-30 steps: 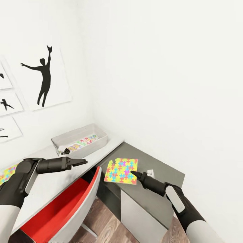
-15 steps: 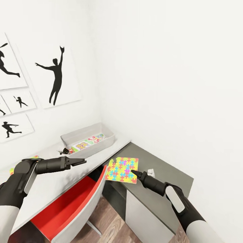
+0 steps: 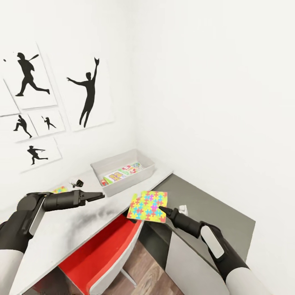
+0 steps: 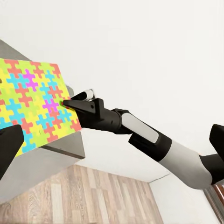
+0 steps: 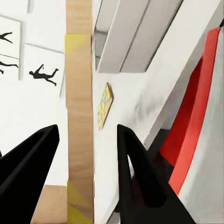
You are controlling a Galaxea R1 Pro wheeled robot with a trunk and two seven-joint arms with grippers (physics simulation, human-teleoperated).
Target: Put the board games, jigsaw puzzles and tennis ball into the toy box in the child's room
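The white walls of the child's room (image 3: 213, 82) fill most of the head view, with black baseball-player silhouette pictures (image 3: 88, 96) in the upper left of the frame. Below them the table (image 3: 61, 229), pale and faintly mottled, runs from the lower left toward the middle. A red chair (image 3: 102, 256) sits tucked at its edge near the bottom centre, and a lower dark grey cabinet (image 3: 213, 205) stands to the right of the table.

The toy box (image 3: 123, 170) rests on the table's far end, just below the middle of the frame, and colourful printed board games (image 3: 123, 174) lie flat inside it.

My right arm reaches in from the lower right. My right gripper (image 3: 160, 209) is clamped on one jigsaw puzzle (image 3: 147, 206), pinching its right edge and holding it in the air below frame centre, over the gap between table edge and cabinet, below and to the right of the toy box. In my right wrist view the board (image 5: 79, 112) stands edge-on between my two dark fingers.

My left gripper (image 3: 100, 196) hovers over the table at middle left, holding nothing; I cannot tell how far apart its fingers stand.

The second jigsaw puzzle (image 3: 60, 189) lies on the table at left, just above my left forearm. A small dark object (image 3: 79, 182) sits on the table left of the toy box; too small to identify.
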